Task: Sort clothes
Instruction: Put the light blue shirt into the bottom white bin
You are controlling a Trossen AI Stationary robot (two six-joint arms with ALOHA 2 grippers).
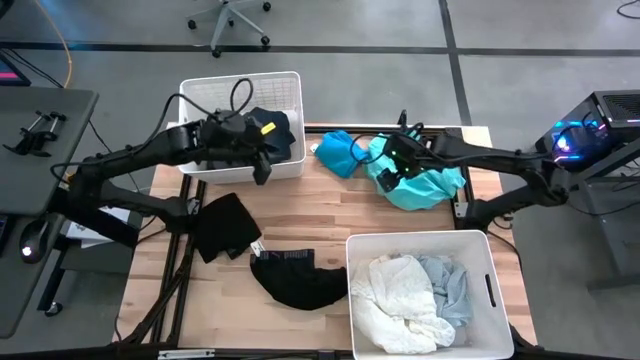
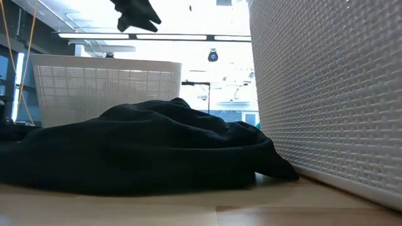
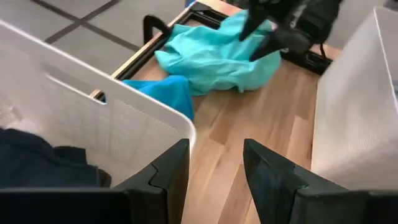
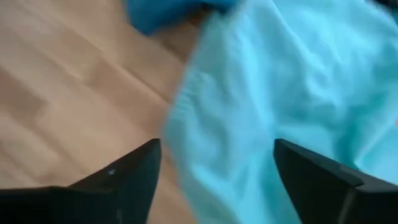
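My left gripper [image 1: 262,163] is open and empty at the near right corner of the far-left white bin [image 1: 205,92], which holds a dark garment [image 1: 272,128]; its open fingers show in the left wrist view [image 3: 214,180]. My right gripper [image 1: 390,178] is open, pointing down over the left part of a turquoise garment [image 1: 425,185] that lies on the table; the cloth fills the gap between its fingers in the right wrist view [image 4: 217,180]. A bright blue garment [image 1: 337,152] lies beside it. Two black garments [image 1: 225,225] [image 1: 295,280] lie near the front. My right gripper's open fingers [image 4: 124,177] come from above over the turquoise garment [image 4: 249,124]. I cannot tell whether they touch the cloth.
A second white bin [image 1: 480,245] at the near right holds white and pale grey-blue clothes [image 1: 415,300]. In the low view its wall [image 2: 326,94] stands right beside the black garment [image 2: 157,144]. Bare wood [image 1: 320,215] lies between the garments at the table's middle.
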